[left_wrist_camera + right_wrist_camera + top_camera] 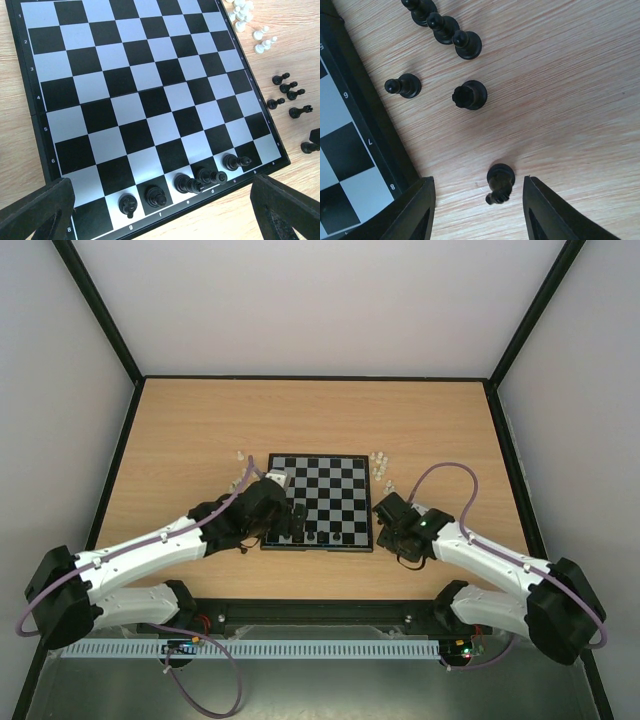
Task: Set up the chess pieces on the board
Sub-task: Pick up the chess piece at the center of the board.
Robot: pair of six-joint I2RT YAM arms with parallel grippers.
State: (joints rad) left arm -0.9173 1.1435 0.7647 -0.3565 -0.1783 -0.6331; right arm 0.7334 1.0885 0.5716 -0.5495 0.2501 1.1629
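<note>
From above, the board (320, 502) sits on the surface (200, 420), left tool (292, 522) over its near edge, right tool (388, 525) beside its right rim. Left wrist: tool wide, empty, above five black pieces (186, 183) on the end row. Right wrist: tool wide, astride a loose black piece (500, 182); next it should centre and close.

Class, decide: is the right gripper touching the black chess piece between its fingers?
Apart. The right wrist view shows bare table between the black chess piece and each finger of the open right gripper.
</note>
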